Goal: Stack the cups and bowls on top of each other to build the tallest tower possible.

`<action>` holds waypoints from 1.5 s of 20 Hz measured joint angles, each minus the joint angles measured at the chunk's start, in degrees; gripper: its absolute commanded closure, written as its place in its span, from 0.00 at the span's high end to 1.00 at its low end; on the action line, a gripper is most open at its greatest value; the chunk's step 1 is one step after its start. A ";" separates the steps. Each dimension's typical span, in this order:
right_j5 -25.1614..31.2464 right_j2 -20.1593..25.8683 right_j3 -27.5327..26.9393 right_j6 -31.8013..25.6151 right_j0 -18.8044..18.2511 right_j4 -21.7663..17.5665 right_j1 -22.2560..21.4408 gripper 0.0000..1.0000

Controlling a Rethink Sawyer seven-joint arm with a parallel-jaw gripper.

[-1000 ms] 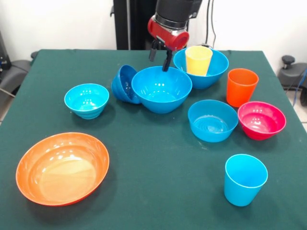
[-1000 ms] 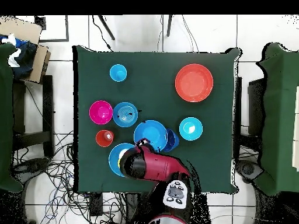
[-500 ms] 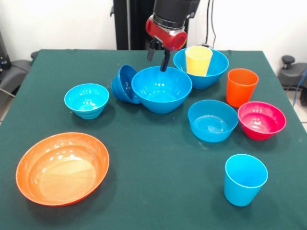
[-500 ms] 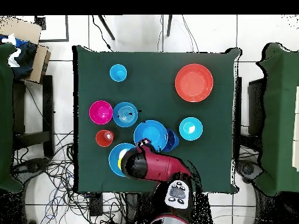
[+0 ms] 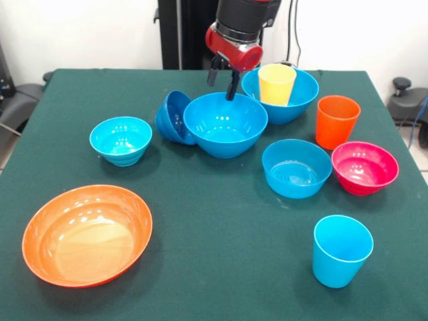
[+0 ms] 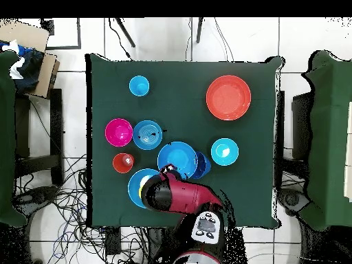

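Shifted slightly sideways since half a second ago, the gripper (image 5: 223, 77) is held open above the large blue bowl's (image 5: 225, 124) far rim.

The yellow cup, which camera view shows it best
The front view. There the yellow cup stands upright inside the far blue bowl, its whole rim and most of its wall clear, beside the gripper. In the overhead view the arm covers nearly all of it; only a yellow sliver shows.
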 measured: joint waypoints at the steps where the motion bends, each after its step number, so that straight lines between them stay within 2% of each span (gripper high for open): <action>1: -0.01 -0.02 -0.01 0.00 0.13 0.01 0.02 1.00; 15: -0.29 -0.16 -0.02 0.00 0.66 0.02 2.89 1.00; 30: -0.87 -0.24 -0.03 0.00 -1.31 -1.36 2.32 1.00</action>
